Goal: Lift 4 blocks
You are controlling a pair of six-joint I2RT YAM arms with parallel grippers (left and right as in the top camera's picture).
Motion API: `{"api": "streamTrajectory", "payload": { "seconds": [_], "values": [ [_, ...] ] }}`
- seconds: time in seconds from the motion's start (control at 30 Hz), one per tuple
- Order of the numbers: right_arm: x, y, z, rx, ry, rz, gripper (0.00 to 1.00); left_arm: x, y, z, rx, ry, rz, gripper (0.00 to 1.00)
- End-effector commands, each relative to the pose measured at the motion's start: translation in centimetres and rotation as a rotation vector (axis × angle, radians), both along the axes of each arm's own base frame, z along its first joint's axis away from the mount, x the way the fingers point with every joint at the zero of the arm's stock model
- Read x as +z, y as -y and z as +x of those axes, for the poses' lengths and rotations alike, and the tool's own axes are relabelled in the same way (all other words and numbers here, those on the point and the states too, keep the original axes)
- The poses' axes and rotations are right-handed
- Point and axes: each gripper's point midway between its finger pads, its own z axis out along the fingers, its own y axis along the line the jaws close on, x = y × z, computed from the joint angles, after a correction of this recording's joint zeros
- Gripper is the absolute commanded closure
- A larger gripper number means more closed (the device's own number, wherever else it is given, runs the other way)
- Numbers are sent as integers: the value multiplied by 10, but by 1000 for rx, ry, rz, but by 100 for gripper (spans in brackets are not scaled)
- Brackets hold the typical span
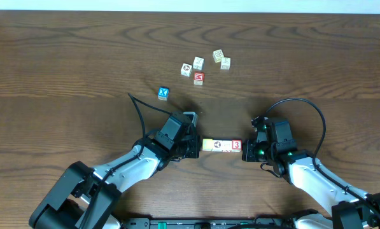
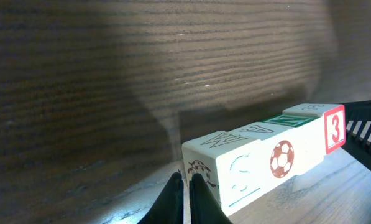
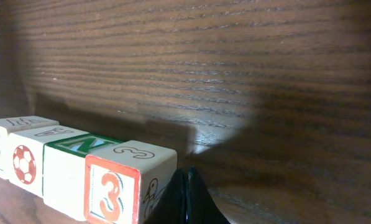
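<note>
Four blocks (image 1: 221,145) lie end to end in one row near the table's front. My left gripper (image 1: 199,147) is shut, its tips against the row's left end. My right gripper (image 1: 244,151) is shut too, touching the right end at the red "3" block (image 1: 237,145). The left wrist view has the left gripper (image 2: 186,182) against a white block (image 2: 235,171), followed by a soccer-ball block (image 2: 284,155), the green "N" block (image 2: 292,121) and the "3" block (image 2: 335,129). From the right wrist, the right gripper (image 3: 186,179) touches the "3" block (image 3: 110,190), beside the "N" block (image 3: 73,146). Whether the row is off the table is unclear.
A blue cube with a white X (image 1: 163,93) sits behind the left arm. Farther back is a cluster with a red cube (image 1: 198,78) and several pale cubes (image 1: 218,55). Black cables loop off both arms.
</note>
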Motion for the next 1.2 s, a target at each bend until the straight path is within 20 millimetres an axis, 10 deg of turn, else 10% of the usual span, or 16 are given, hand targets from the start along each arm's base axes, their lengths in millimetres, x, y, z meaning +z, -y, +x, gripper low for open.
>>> {"api": "streamTrajectory", "payload": {
  "seconds": [0.0, 1.17],
  "values": [
    [-3, 8, 2, -22, 0, -41, 99, -2, -1, 2, -5, 17, 20, 93],
    [17, 4, 5, 6, 24, -33, 99, -20, 0, -1, -15, -22, 30, 93]
  ]
}}
